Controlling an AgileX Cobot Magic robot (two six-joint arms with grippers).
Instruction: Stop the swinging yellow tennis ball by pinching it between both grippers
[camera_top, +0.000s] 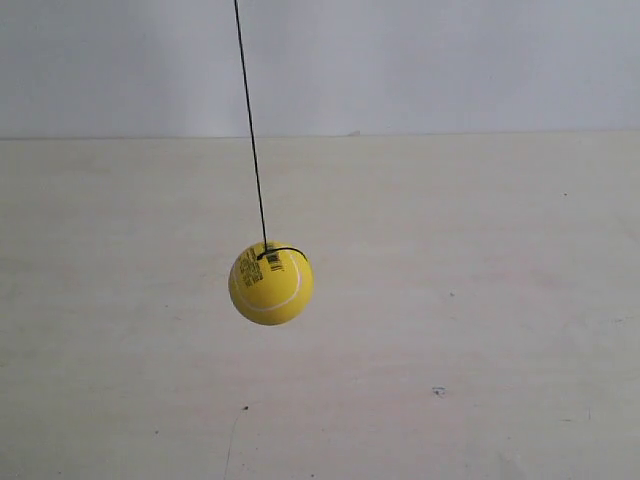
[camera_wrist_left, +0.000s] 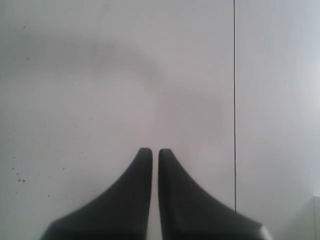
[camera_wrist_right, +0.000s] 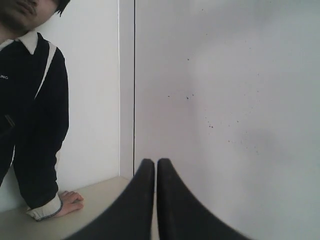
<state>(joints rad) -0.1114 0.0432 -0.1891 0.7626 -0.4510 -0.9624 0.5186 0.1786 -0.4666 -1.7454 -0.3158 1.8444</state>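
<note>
The yellow tennis ball hangs on a thin black string above the pale table, left of the middle of the exterior view. No arm shows in that view. In the left wrist view my left gripper is shut with nothing between its black jaws, facing a blank white wall. My right gripper is likewise shut and empty, pointing at a white wall. Neither wrist view holds the ball.
A person in a dark shirt stands at the side in the right wrist view, one hand resting on the table's surface. A thin dark vertical line runs down the wall in the left wrist view.
</note>
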